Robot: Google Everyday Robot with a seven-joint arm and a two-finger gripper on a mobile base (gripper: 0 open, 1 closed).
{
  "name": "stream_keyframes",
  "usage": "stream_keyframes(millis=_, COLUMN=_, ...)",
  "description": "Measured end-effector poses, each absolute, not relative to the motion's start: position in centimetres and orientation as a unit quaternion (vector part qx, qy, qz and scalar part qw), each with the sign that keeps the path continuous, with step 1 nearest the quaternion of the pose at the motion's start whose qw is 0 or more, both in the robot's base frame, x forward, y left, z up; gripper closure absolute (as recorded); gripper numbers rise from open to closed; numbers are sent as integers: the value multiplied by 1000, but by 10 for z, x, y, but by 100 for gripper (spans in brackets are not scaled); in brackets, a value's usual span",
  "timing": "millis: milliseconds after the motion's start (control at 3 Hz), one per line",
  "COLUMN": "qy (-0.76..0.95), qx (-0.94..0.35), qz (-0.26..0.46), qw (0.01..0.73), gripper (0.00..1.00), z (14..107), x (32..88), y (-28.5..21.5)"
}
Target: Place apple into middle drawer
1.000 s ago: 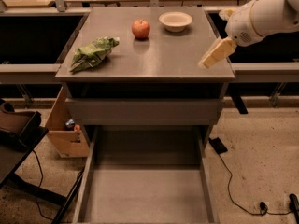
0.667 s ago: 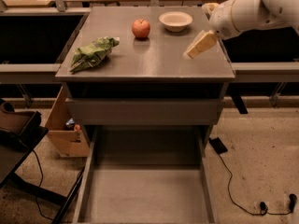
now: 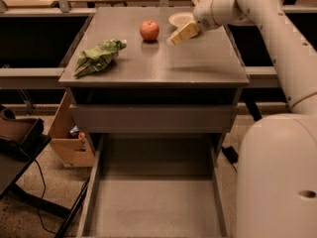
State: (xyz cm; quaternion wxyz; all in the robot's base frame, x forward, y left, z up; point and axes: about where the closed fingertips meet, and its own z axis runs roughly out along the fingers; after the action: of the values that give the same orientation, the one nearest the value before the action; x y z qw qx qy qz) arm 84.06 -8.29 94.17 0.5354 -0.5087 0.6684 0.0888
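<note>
The apple [image 3: 149, 30], red-orange, sits toward the back of the grey cabinet top [image 3: 198, 63]. My gripper [image 3: 175, 39] hangs just right of the apple, a short gap away, low over the top and in front of the cream bowl [image 3: 178, 18]. It holds nothing that I can see. The middle drawer [image 3: 156, 197] is pulled out wide at the bottom of the view, its flat grey floor bare. A shut drawer shows only its plain grey front [image 3: 153, 118] above it.
A green wrinkly snack bag [image 3: 99, 56] lies on the left of the cabinet top. A cardboard box [image 3: 69, 145] stands on the floor left of the cabinet, with a dark chair [image 3: 17, 138] further left. My white arm and base [image 3: 277, 177] fill the right side.
My arm has swung left across the cabinet top, from its right edge past the bowl to just right of the apple. Apple, bag and bowl have not moved.
</note>
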Motion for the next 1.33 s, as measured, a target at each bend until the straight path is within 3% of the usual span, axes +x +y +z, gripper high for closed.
stream_keyframes(millis=1333, qy=690, qx=-465, qz=161, qw=531, gripper=0, z=884, x=919, y=32)
